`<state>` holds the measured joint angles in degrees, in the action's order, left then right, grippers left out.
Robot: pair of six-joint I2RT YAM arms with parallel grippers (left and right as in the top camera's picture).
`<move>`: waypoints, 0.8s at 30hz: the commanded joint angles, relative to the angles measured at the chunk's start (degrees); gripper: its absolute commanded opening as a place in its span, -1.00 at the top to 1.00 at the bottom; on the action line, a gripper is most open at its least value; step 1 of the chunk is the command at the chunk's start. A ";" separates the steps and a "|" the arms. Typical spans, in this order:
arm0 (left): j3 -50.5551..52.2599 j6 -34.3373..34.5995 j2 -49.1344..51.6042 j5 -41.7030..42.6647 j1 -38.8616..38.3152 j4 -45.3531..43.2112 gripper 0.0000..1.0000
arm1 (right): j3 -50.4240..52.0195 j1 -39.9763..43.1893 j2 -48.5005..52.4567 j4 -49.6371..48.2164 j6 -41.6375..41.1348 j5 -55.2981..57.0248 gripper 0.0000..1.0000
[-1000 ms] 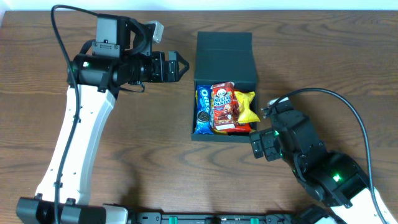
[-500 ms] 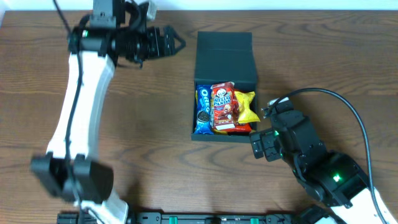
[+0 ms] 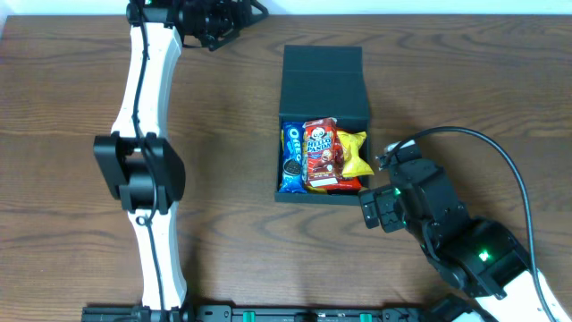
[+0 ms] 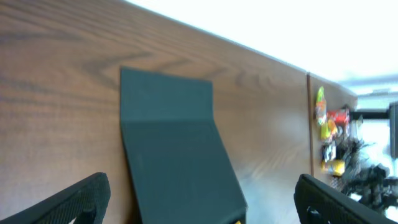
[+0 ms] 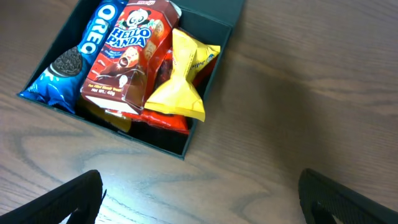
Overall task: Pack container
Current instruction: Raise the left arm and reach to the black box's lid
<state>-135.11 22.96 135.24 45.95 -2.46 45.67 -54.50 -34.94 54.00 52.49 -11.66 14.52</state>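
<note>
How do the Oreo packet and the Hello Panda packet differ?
The Oreo packet is blue; the Hello Panda packet is red. The Oreo packet lies against a side wall, the Hello Panda packet in the middle, looking wider. Both lie lengthwise in the open container, labels up.

Dark brown wood-grain desk [image 3: 232, 179]. Snacks packed side by side: blue Oreo packet [image 5: 78, 53] on the left, red Hello Panda pack [image 5: 127, 53] in the middle, yellow wrapper [image 5: 180, 78] lying against it. A red-orange packet [image 5: 168, 121] peeks out underneath, can't read it.
</note>
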 commanded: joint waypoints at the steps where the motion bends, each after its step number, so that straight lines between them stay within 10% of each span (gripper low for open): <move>1: -0.87 7.10 5.84 4.70 0.92 -3.13 -0.91 | 0.22 0.79 -0.11 -0.07 0.11 0.07 -0.98; 24: -0.85 10.88 14.91 -0.07 -6.05 -7.80 -0.91 | 0.22 0.79 -0.09 -1.44 -0.09 0.07 -0.99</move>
<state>-135.13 34.30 149.38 48.75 -8.86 36.73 -54.50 -34.94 54.00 51.18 -11.66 14.52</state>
